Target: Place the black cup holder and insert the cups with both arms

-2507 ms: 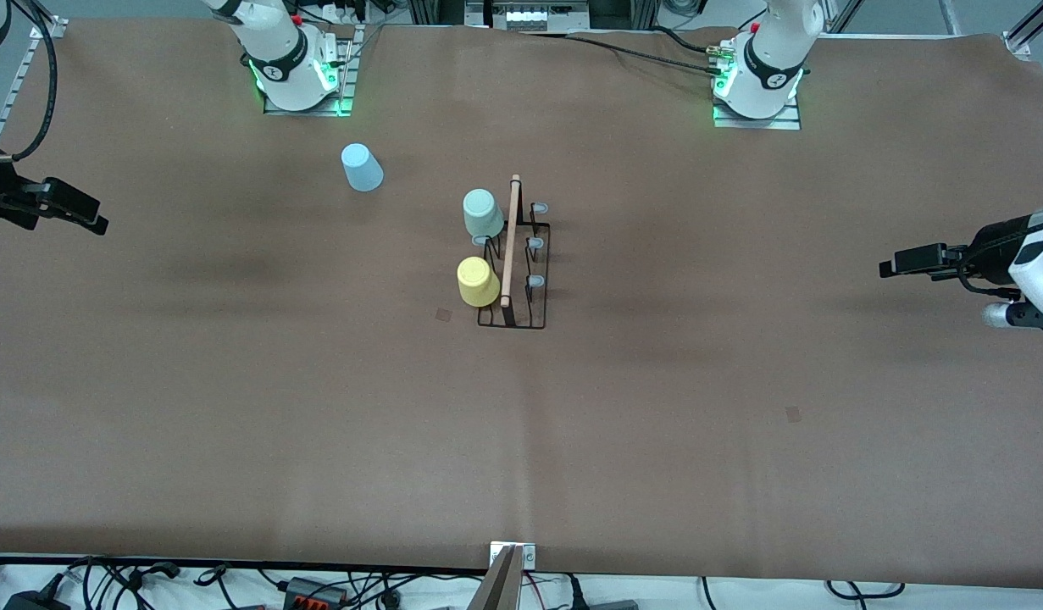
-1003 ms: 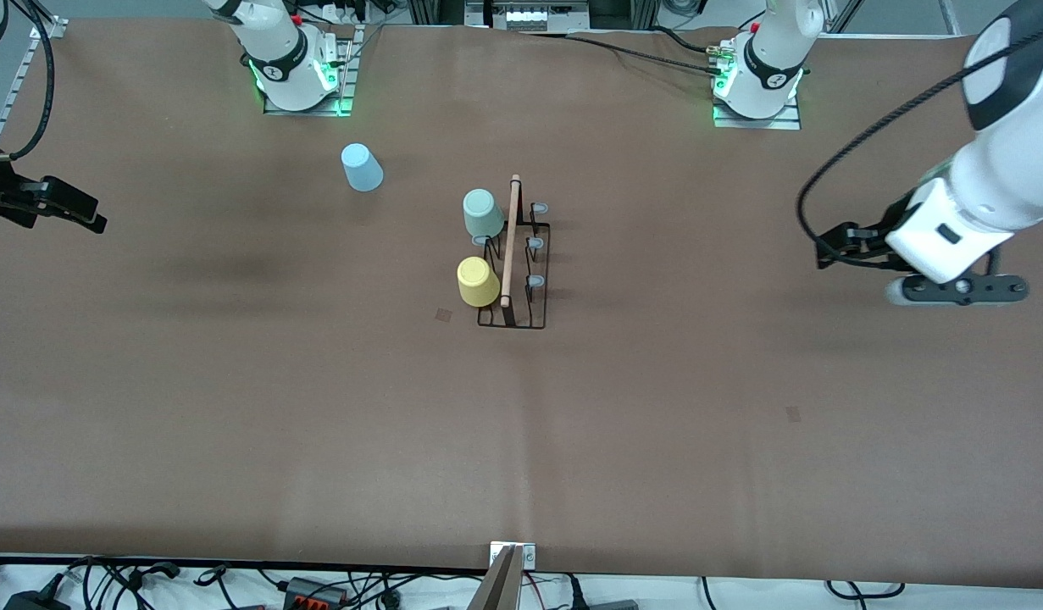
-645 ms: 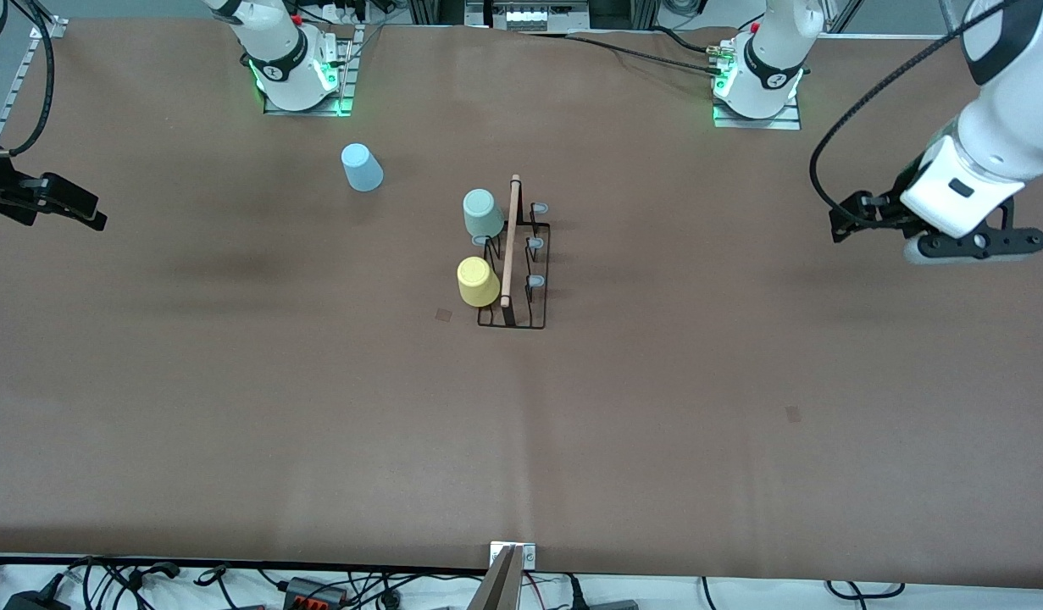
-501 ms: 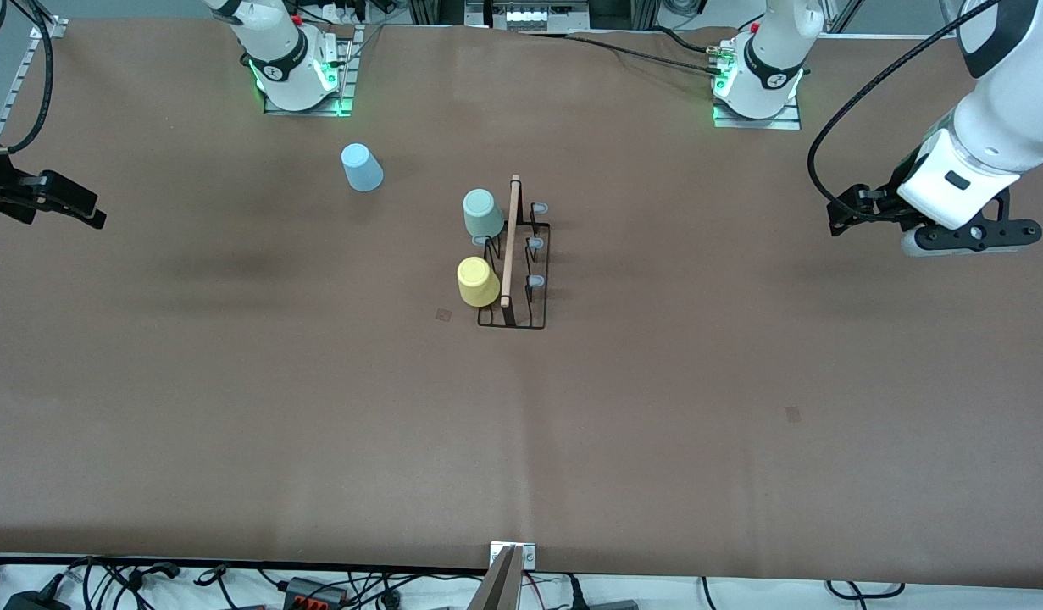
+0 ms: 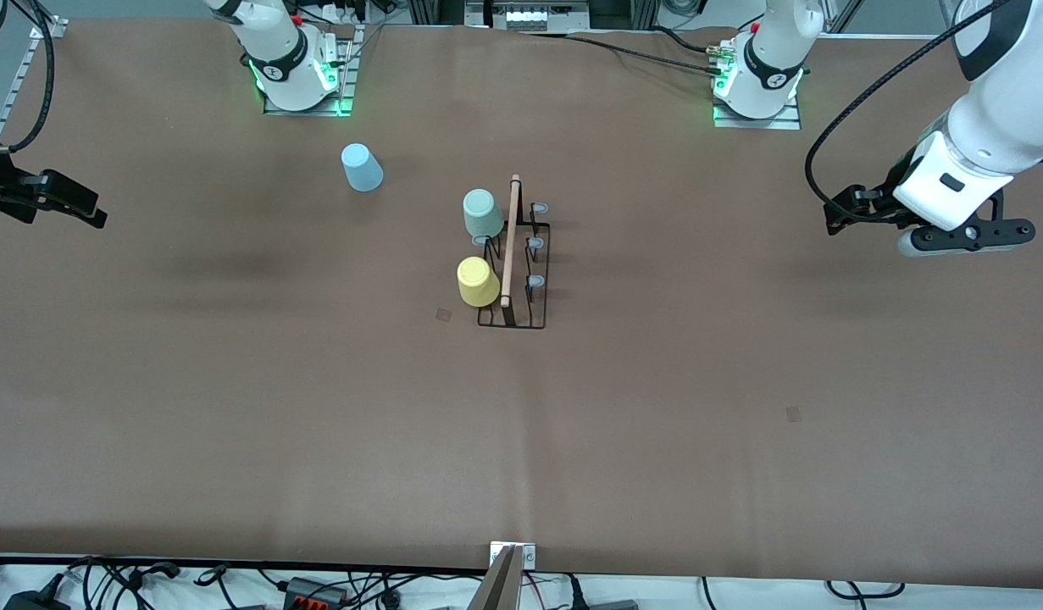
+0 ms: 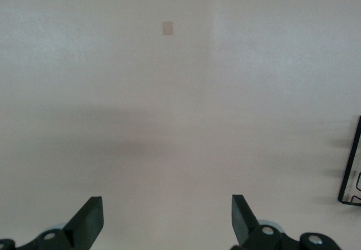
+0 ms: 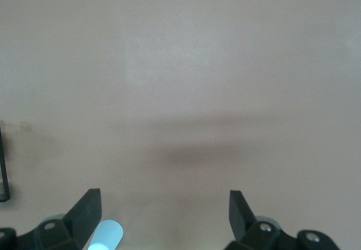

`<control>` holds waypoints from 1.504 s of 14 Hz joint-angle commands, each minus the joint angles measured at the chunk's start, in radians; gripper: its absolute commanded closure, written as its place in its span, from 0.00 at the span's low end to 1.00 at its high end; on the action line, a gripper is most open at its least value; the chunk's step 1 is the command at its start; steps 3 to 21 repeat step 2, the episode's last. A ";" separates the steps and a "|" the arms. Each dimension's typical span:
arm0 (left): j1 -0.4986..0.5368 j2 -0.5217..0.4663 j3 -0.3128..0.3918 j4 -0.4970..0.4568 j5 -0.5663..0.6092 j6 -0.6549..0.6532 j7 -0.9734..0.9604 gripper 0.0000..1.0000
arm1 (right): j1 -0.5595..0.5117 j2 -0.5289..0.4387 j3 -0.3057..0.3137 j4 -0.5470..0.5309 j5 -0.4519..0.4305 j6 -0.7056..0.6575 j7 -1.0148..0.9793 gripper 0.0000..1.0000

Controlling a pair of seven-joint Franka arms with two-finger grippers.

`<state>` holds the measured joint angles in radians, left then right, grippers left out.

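Holder [image 5: 514,275] stands mid-table, green cup [image 5: 482,213] and yellow cup [image 5: 477,281] on its pegs; blue cup [image 5: 362,168] sits at its 10 o'clock; left gripper [image 5: 845,212] and right gripper [image 5: 74,203] hover over the table's ends, fingers spread, empty.

This is a robotics lab. A wide bench [image 5: 657,407] covered in one plain brown sheet carries two white jointed arms, each bolted to a metal base plate: the right arm's base [image 5: 299,80] and the left arm's base [image 5: 757,93] both glow with green status lights. Aluminium framing [image 5: 521,13] runs along the bench edge at the bases (with thick black cables [image 5: 631,51] trailing over the sheet), and a tangle of wires and power adapters [image 5: 309,589] lies along the edge nearest the front camera, beside a small metal camera bracket [image 5: 511,559].
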<state>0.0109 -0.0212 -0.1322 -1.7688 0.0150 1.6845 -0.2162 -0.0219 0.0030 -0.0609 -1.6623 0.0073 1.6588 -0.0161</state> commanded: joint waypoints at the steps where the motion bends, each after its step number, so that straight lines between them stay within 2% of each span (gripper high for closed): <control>1: -0.011 -0.016 0.002 -0.001 -0.013 -0.003 -0.011 0.00 | -0.004 -0.026 0.006 -0.024 0.000 -0.001 -0.013 0.00; 21: -0.009 -0.016 0.002 -0.001 -0.013 -0.003 -0.011 0.00 | -0.004 -0.026 0.007 -0.024 0.000 0.001 -0.013 0.00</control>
